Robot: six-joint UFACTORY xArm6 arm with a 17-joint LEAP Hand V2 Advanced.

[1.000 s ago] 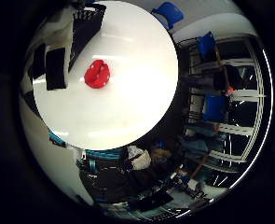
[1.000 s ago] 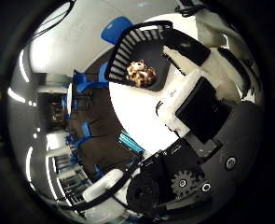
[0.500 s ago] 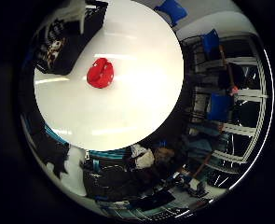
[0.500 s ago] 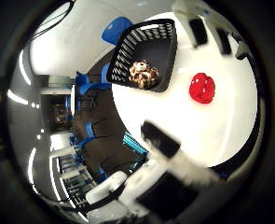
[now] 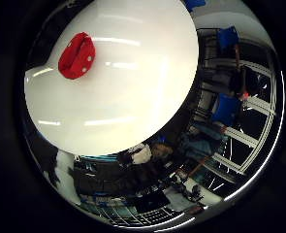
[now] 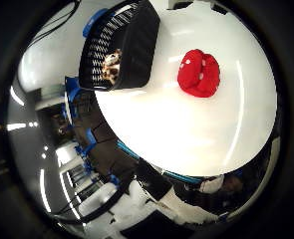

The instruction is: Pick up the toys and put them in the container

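The red toy (image 6: 199, 72) lies on the white tabletop (image 6: 186, 134) just beside the black container (image 6: 121, 45), which already holds a brown toy (image 6: 111, 64). The palm faces it from above; finger posture cannot be told.

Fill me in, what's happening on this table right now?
A robot arm is clearing toys into a black basket on a round white table. One brown-and-white plush toy already sits inside the basket. A red toy with white dots lies on the table beside the basket, not held. The palm cameras look down on it from above, so it seems the next pick. The hand itself is barely in view.
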